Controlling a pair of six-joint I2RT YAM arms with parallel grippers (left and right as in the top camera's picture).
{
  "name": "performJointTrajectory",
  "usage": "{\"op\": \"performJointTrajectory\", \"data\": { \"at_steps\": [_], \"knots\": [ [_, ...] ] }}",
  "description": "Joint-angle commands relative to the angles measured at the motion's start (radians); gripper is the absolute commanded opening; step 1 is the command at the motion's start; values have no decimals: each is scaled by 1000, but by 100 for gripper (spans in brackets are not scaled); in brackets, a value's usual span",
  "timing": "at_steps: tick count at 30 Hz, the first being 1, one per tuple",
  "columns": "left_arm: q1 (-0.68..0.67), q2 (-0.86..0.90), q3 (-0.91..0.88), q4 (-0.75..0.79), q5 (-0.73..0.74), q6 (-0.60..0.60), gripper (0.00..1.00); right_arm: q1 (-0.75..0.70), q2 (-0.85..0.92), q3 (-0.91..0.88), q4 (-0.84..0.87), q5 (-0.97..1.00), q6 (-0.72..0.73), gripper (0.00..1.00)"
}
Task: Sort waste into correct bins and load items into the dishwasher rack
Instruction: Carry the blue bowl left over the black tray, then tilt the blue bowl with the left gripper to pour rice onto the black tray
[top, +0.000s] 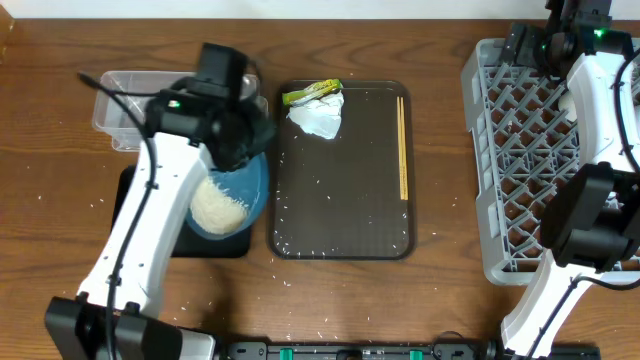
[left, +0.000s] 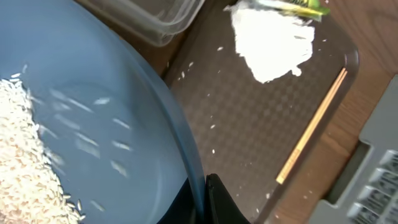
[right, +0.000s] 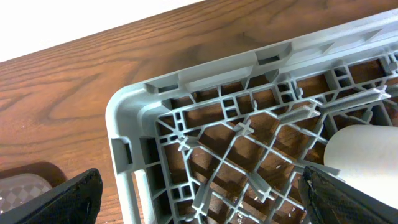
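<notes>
Currently left gripper clenched on rim of blue bowl, left of centre overhead, over black tray. Judged rigid, slick, weighted by rice; rim suits gripping. Right gripper spread above rack.

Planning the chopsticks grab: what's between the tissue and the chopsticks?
Only brown tray surface between tissue and chopsticks, nothing bigger than specks; overhead shows it.

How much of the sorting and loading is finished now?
Done: one white rounded item, maybe a cup, sits in the rack. In hand: the left hand grips the blue bowl, with rice in it, over the black tray. Left: tissue, wrapper, chopsticks and loose grains lie on the brown tray. The right hand is open.
</notes>
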Motion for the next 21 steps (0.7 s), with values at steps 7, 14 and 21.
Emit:
{"op": "performJointTrajectory", "data": {
  "at_steps": [7, 14, 21],
  "knots": [
    [230, -32, -48, 8, 436, 160, 6, 3, -11, 0, 0, 10, -10, 99],
    [413, -32, -136, 24, 735, 267, 6, 3, -11, 0, 0, 10, -10, 99],
    [576, -32, -183, 28, 961, 386, 6, 3, -11, 0, 0, 10, -10, 99]
  ]
}}
